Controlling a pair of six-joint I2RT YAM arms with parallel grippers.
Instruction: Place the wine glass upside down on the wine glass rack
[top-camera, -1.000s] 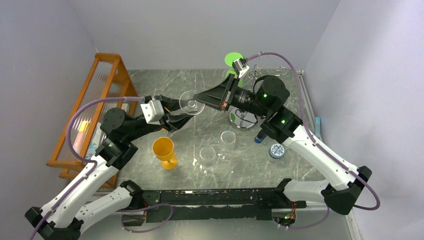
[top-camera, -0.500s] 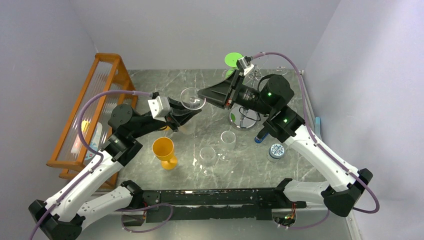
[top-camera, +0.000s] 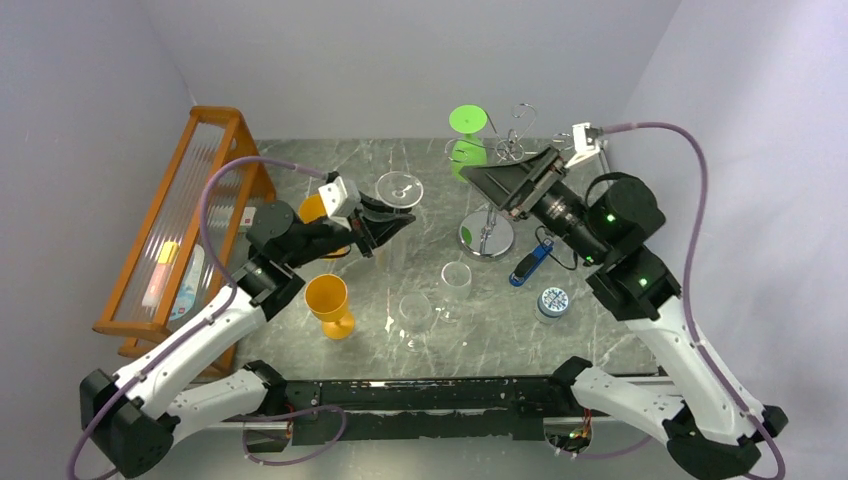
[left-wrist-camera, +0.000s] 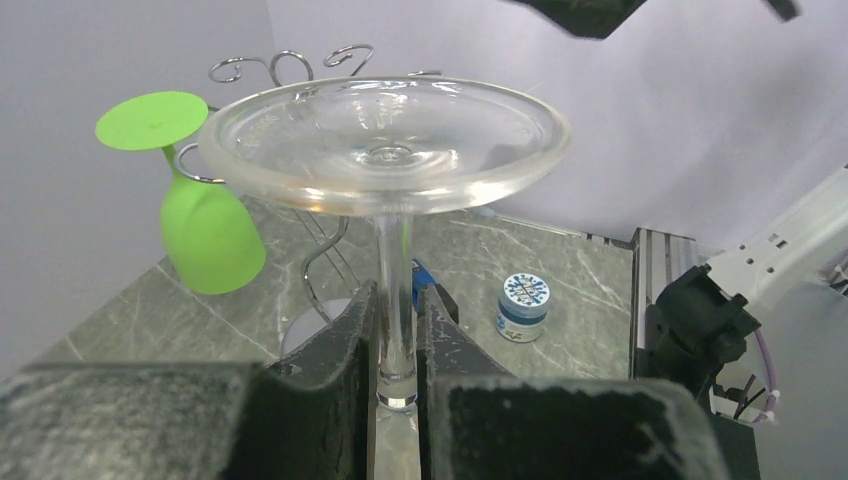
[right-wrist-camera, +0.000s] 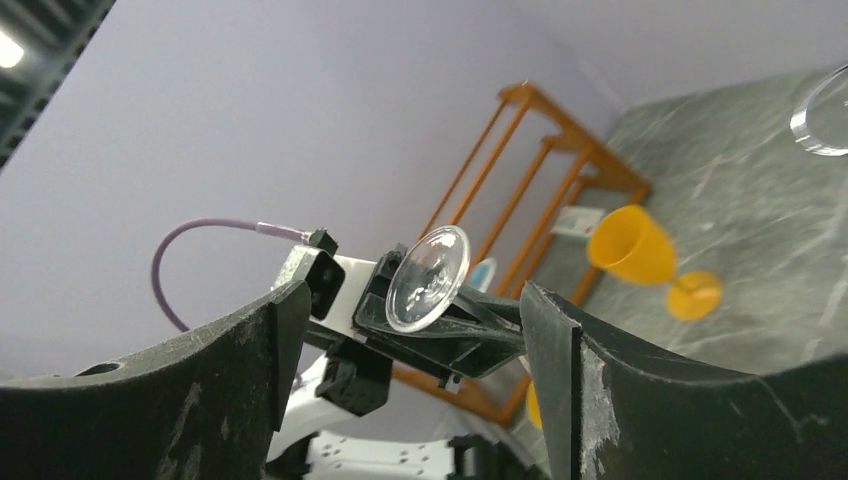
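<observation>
A clear wine glass (top-camera: 399, 188) hangs upside down over the table's middle, its round foot (left-wrist-camera: 385, 145) uppermost. My left gripper (top-camera: 397, 226) is shut on its thin stem (left-wrist-camera: 397, 290), which runs straight up between the two black fingers (left-wrist-camera: 345, 345); the bowl below them is hidden. The chrome wine glass rack (top-camera: 487, 237) stands to the right of it, its curled arms (left-wrist-camera: 290, 65) carrying a green glass (left-wrist-camera: 205, 215) upside down. My right gripper (top-camera: 478, 180) stands open beside the rack's top, apart from the glass, with nothing between its fingers (right-wrist-camera: 600, 380).
An orange goblet (top-camera: 328, 303) and two clear glasses (top-camera: 456, 277) (top-camera: 415, 315) stand on the marble table in front. A blue tool (top-camera: 530, 265) and a small blue-lidded jar (top-camera: 552, 300) lie right of the rack's base. The orange wooden rack (top-camera: 190, 220) lines the left wall.
My right gripper has let go of the glass's foot, opened wide and drawn back to the right. The left gripper closed on the stem and carried the glass slightly right and back.
</observation>
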